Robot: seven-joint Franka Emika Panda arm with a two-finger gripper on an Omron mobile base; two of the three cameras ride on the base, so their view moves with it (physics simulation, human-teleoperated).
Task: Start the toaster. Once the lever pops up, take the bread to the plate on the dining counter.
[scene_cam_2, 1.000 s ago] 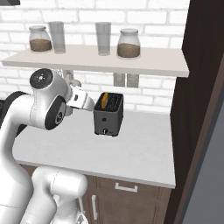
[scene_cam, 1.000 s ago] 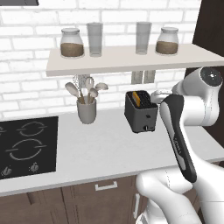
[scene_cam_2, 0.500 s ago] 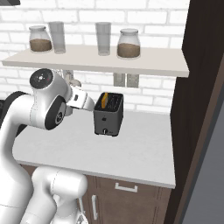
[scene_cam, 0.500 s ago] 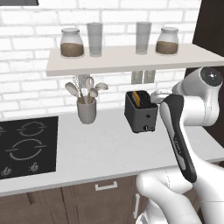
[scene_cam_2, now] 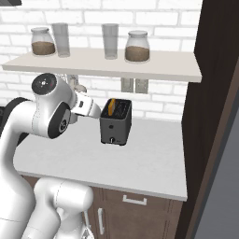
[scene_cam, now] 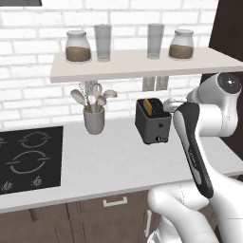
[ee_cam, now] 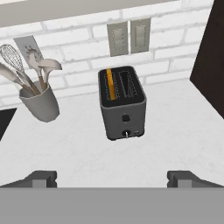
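Hand view: gripper (ee_cam: 112, 178) at the near edge, jaws spread wide, nothing btwn them, hanging over bare white worktop (ee_cam: 175, 131). Further in, the toaster (ee_cam: 122, 103) stands upright on that worktop, narrow face w/ small silver knob turned toward the cam. The bread (ee_cam: 110, 84) sits edge-up in the toaster's left slot as seen here; right slot dark. Left of the toaster, apart from it, a grey utensil crock (ee_cam: 40, 103) w/ whisk and spoons. Behind, white brick wall w/ a double wall switch plate (ee_cam: 129, 37) above the toaster.

Left base view: white arm at right, forearm reaching toward the toaster (scene_cam: 153, 121), wrist just beside its right side; bread (scene_cam: 149, 107) shows orange-tan in the near slot. Black hob (scene_cam: 29, 159) far left. Shelf (scene_cam: 137, 63) above carries two jars and two glasses.
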